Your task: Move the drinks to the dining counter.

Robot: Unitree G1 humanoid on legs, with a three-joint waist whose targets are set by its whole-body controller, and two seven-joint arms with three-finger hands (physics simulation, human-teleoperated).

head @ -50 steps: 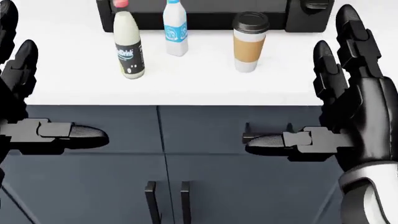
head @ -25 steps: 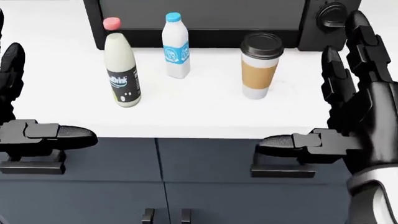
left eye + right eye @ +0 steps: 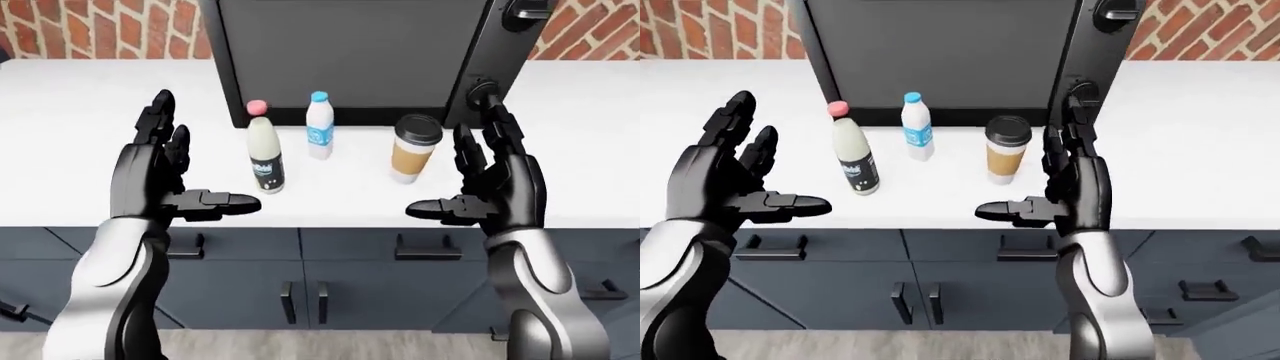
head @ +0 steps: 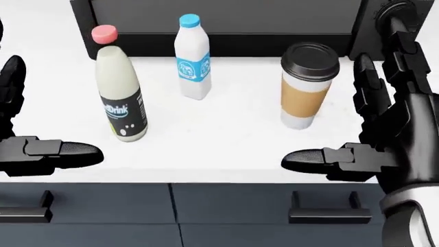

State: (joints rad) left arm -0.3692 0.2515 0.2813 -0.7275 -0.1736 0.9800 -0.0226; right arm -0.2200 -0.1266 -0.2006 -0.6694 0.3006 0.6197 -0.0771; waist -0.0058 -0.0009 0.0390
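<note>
— Spreading wide, were your fingers (image 3: 160,124) holding anything?
— No. Your left hand (image 3: 160,176) and right hand (image 3: 495,184) gaped empty, flanking the bottles (image 4: 120,87) (image 4: 192,56) and cup (image 4: 305,85) upright on the counter (image 4: 226,139), by the microwave (image 3: 350,52).

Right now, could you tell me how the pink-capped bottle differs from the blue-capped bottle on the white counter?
The pink-capped cream bottle wears a dark label; the blue-capped white bottle wears a blue one. The pink-capped one looks taller and stands lower in the head view, to the left. Both stand upright and untouched on the white counter.
</note>
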